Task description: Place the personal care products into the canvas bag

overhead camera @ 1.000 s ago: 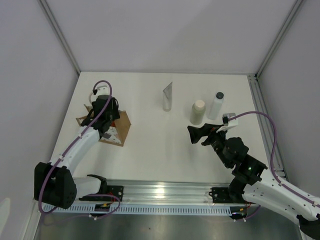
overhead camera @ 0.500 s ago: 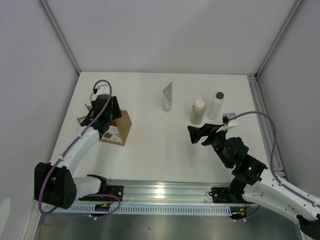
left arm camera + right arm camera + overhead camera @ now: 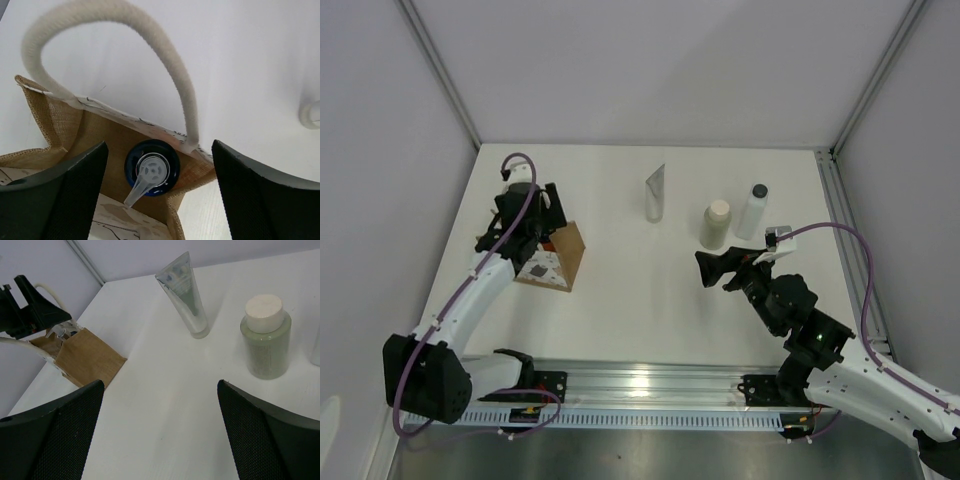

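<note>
One bottle (image 3: 151,167) inside bag (image 3: 85,131) — handle (image 3: 172,82) beside.

Bag (image 3: 558,256) at the table's (image 3: 640,300) left with a pump bottle (image 3: 151,167) inside; tube (image 3: 655,193) upright at centre rear, squat bottle (image 3: 716,224) to its right, tall bottle (image 3: 752,211) just beyond.

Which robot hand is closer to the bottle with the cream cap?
Right. The right gripper sits just short of the cream-capped bottle; the left gripper is far off to the left, above the canvas bag.
</note>
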